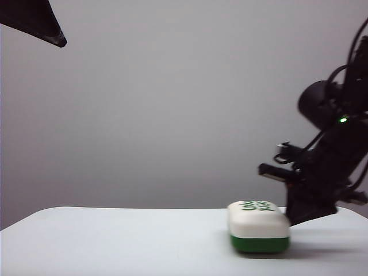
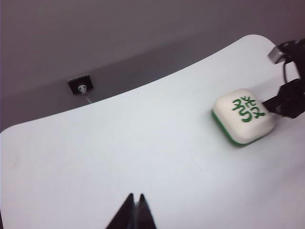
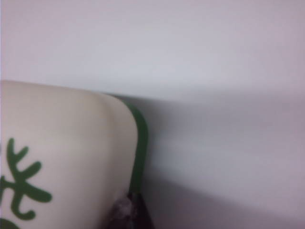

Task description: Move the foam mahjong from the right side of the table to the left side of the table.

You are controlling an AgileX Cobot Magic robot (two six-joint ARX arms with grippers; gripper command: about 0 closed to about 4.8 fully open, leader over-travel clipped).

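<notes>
The foam mahjong [image 1: 259,227] lies flat on the right part of the white table [image 1: 115,241], cream half up, green half down, green characters on top. My right gripper [image 1: 293,215] is shut and presses its tips against the tile's right side. The right wrist view shows the tips [image 3: 131,212] together at the tile's [image 3: 62,157] green edge. From the left wrist view, the tile [image 2: 243,117] sits far off with the right gripper [image 2: 274,106] touching it. My left gripper [image 2: 136,198] is shut, empty, raised above the table's left part [image 2: 119,143]. Its dark tip [image 1: 40,23] shows at the upper left.
A plain grey wall stands behind the table. A small dark wall plate [image 2: 80,86] with a white knob is beyond the table's far edge. The table's rounded far corner [image 2: 257,40] is just past the tile.
</notes>
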